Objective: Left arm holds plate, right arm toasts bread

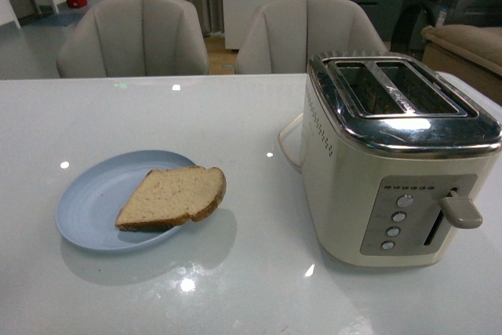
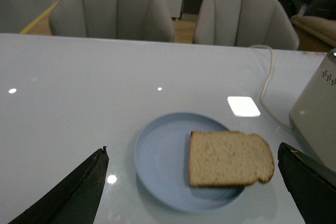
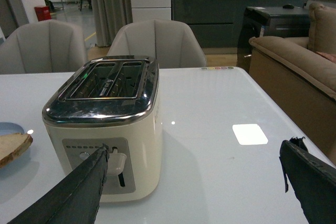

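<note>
It's a home — dining chairs [image 1: 141,33], sofa [image 3: 294,61], toaster [image 1: 396,154].

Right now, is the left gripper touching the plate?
Apart. The left wrist view shows bare table between the plate and both fingers of the left gripper.

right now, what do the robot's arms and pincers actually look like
Only the fingers show, in the wrist views. The left pincer has two black, slightly glossy, wedge-shaped fingers tapering to points. The right pincer looks the same, with a rougher edge on one finger. No cables or markings are visible, and the front view shows neither arm.
</note>
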